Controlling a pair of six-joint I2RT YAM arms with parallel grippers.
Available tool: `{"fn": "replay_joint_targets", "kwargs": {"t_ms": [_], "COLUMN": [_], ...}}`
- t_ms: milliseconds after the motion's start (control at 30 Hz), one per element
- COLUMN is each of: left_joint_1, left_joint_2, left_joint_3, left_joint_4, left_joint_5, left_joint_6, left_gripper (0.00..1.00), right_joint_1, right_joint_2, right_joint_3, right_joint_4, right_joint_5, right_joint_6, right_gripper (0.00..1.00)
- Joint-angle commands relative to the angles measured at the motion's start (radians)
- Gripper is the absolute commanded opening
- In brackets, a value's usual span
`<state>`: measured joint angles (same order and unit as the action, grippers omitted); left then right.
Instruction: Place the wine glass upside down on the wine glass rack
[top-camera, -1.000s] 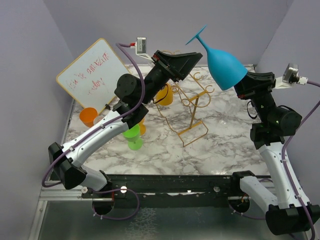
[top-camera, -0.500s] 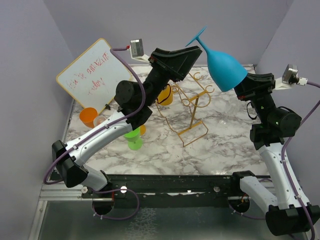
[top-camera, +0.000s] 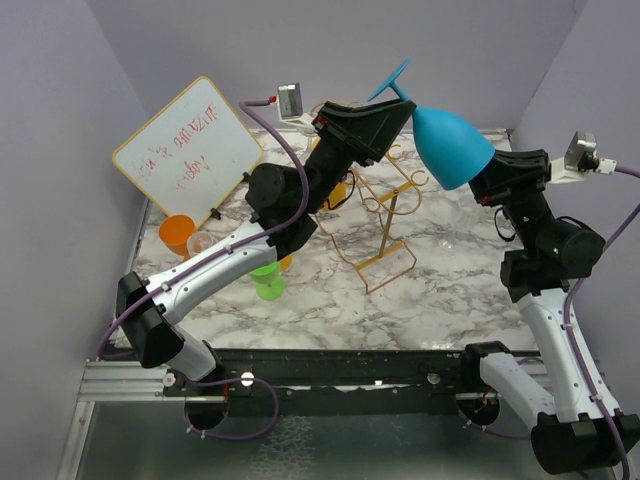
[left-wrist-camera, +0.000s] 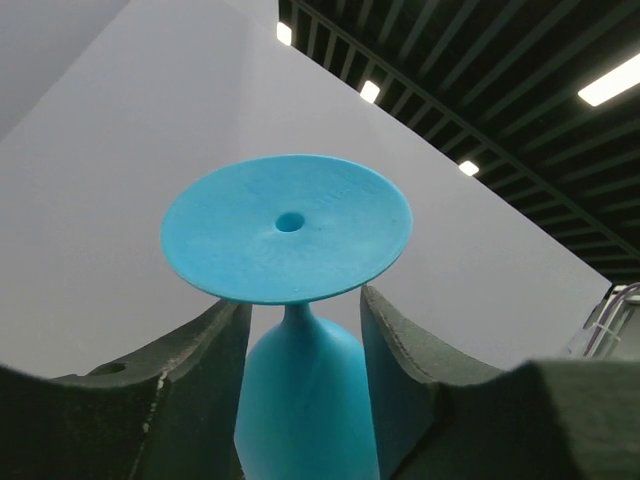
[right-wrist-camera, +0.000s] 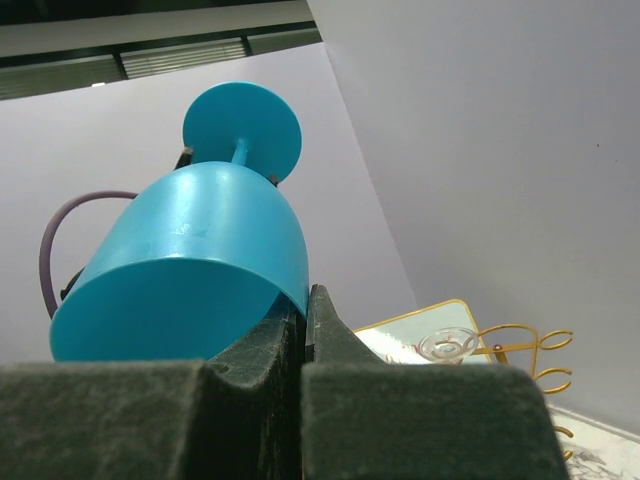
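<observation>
wine glass (top-camera: 452, 147) stem partly hidden by left gripper (top-camera: 402, 110) | wine glass rack (top-camera: 388, 225) top occluded | whiteboard (top-camera: 190, 150) writing unreadable

Bright, even light from ceiling strips (left-wrist-camera: 610, 80); soft shadows; near fingers (left-wrist-camera: 195, 375) blur slightly.

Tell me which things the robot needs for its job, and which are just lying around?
For the job: blue glass, rack, right gripper pinching the glass's rim, left gripper open around its stem.
Just lying about: whiteboard, orange cup, green glass.
</observation>
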<state>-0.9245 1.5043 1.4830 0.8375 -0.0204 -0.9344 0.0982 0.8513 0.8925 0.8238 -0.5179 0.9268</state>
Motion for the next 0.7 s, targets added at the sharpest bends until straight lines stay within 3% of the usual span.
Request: {"fn": "replay_joint_targets", "kwargs": {"t_ms": [0,300,667], "left_joint_1": [-0.013,-0.027,-0.043], "left_joint_2": [0.014,0.016,0.037], "left_joint_3": [0.049,0.081,0.075], "left_joint_4": [0.034,0.034,0.033], "left_joint_5": [-0.003,0.009,0.054], "left_joint_6": [0.006,0.046,0.032], "left_gripper": [0.43,0.18,0.20], "right_joint_1": [0.002,0.003,0.002], "right_joint_2": [-0.008,-0.002,0.011], "right_joint_3": [-0.010,-0.020,-0.025], "right_joint_4": [0.037,0.041,0.063], "right_joint_5": [-0.031,-0.048,-0.043], "right_joint_6": [-0.001,0.008,0.039], "right_gripper": [0.01,0.00,0.01]}}
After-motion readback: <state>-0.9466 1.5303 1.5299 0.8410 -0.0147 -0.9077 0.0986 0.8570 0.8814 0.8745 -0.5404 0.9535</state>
